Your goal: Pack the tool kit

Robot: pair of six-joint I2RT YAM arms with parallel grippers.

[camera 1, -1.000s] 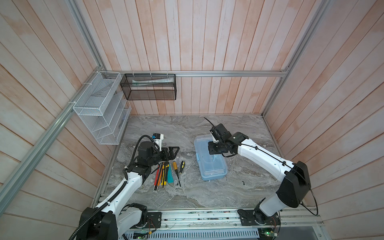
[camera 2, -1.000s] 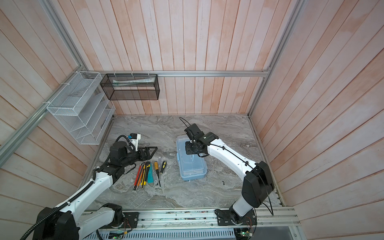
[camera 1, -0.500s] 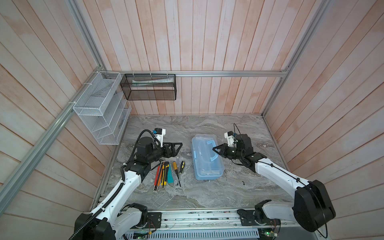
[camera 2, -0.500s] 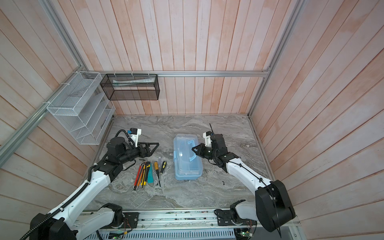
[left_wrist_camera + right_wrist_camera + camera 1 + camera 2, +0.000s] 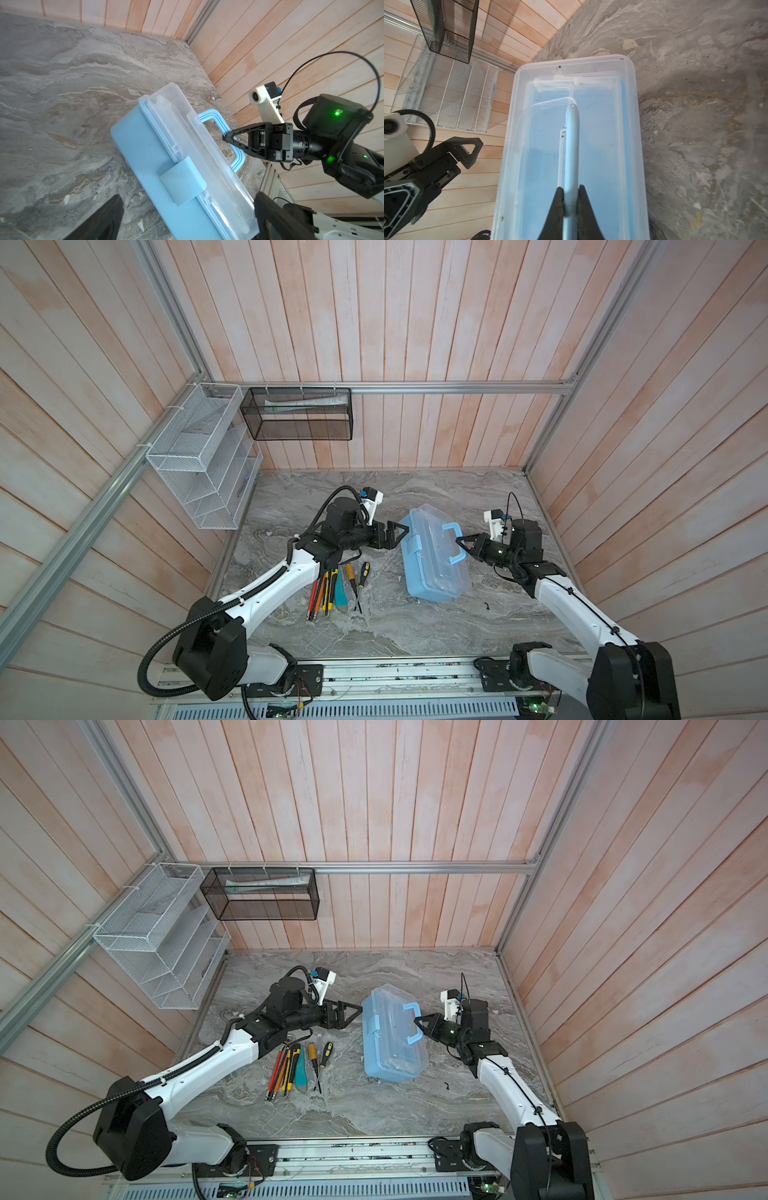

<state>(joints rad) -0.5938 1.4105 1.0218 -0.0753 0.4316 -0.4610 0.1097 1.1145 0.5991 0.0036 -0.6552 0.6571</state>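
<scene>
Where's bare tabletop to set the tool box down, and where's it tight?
Bare: marble tabletop's far strip between back wall and tool box; near strip between box and front rail. Tight: beside the box's latch, the row of hand tools and open left gripper; the right gripper grips the handle.

My right gripper (image 5: 459, 541) pinches the tool kit (image 5: 436, 580) by its handle (image 5: 462, 558), screwdrivers (image 5: 338, 585) lying at its nine o'clock.
</scene>
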